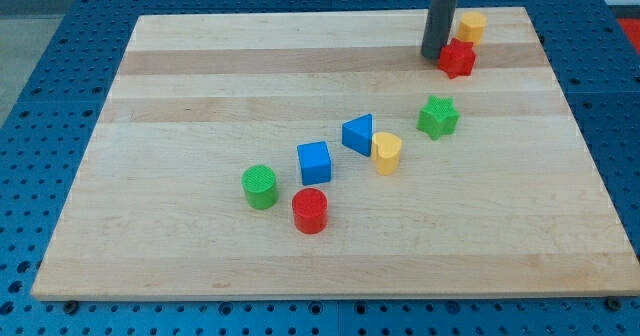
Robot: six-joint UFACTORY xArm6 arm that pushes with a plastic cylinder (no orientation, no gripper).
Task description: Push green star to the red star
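Observation:
The green star (pixel 438 117) lies on the wooden board right of centre. The red star (pixel 458 58) lies above it near the view's top right, a short gap apart from it. My tip (pixel 433 55) rests on the board just left of the red star, touching or nearly touching it, and well above the green star. The rod rises straight out of the view's top.
A yellow block (pixel 471 26) sits just above the red star. A blue triangular block (pixel 358 134), yellow heart (pixel 387 152), blue cube (pixel 314 162), green cylinder (pixel 261 187) and red cylinder (pixel 310 210) run diagonally toward the lower left. The board's right edge (pixel 580 146) is near.

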